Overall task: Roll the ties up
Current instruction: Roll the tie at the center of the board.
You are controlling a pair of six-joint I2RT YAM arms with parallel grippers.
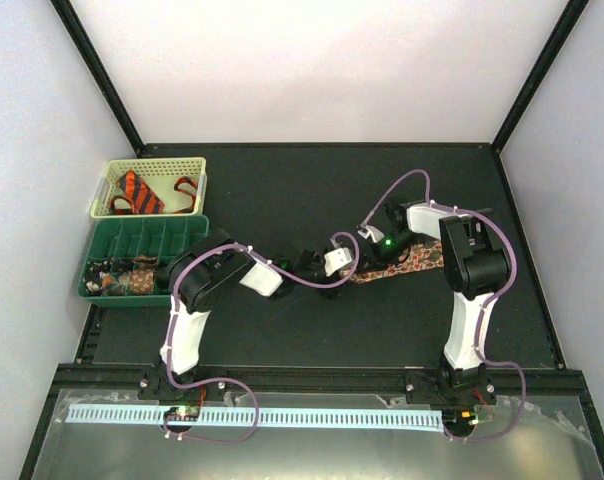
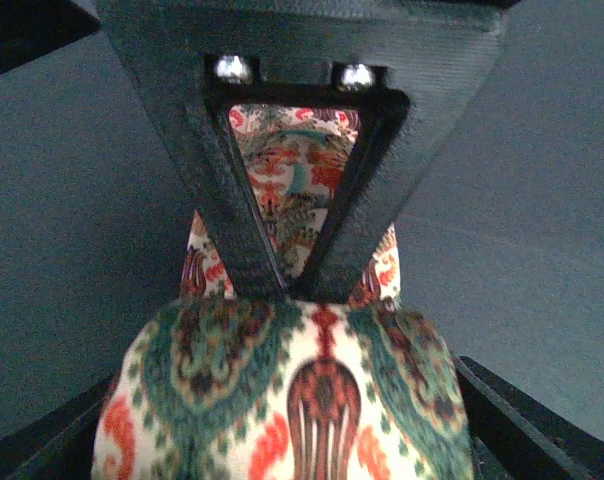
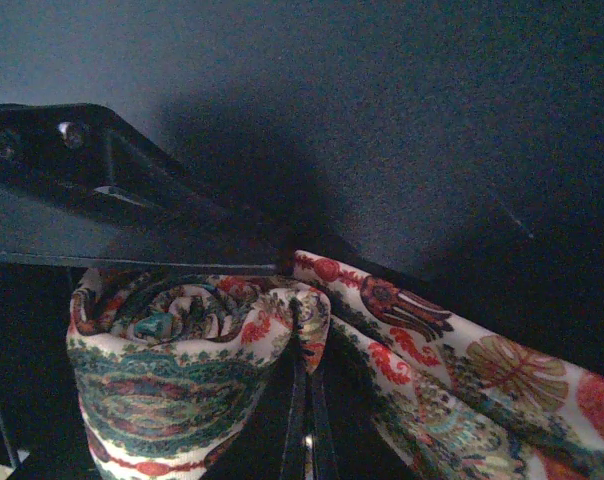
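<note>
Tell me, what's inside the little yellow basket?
An orange tie with black stripes lies bunched in the basket. Whatever is under it is covered, so I cannot tell.

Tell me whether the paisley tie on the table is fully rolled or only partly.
Partly rolled. The right wrist view shows the paisley tie coiled at one end, with a flat strip trailing away.

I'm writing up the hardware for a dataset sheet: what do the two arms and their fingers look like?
Both the left arm and right arm have white links between bulky black joints. Thin purple cables loop along each. A green light glows near the right wrist. The fingers are matte black and tapered.
</note>
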